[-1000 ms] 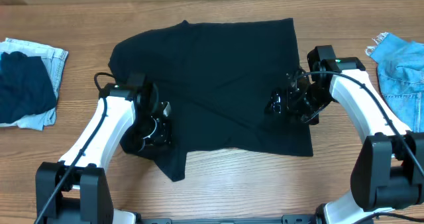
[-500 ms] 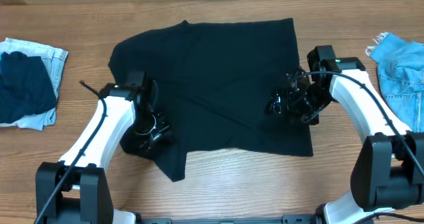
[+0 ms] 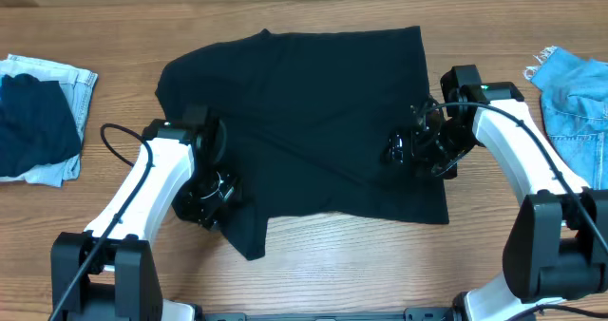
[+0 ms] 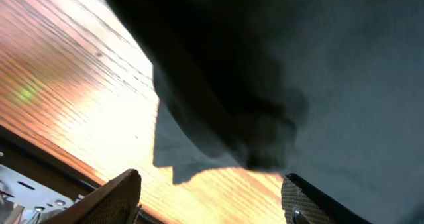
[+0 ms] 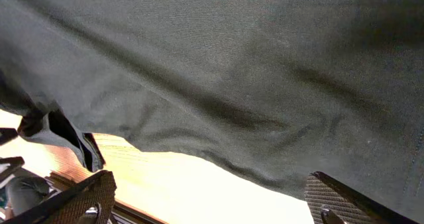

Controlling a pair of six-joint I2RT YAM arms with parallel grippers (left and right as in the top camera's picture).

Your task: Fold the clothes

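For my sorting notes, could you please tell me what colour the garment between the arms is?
Plain black garment, no print; clearest in the overhead view.

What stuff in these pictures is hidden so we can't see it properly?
- Left wrist view: the left fingers are cut off by the bottom edge; only their tips show.
- Right wrist view: the right fingers are cut off the same way.
- Overhead: both blend into the black garment, dark on dark.
- Overhead: the blue denim garment runs off the right edge.
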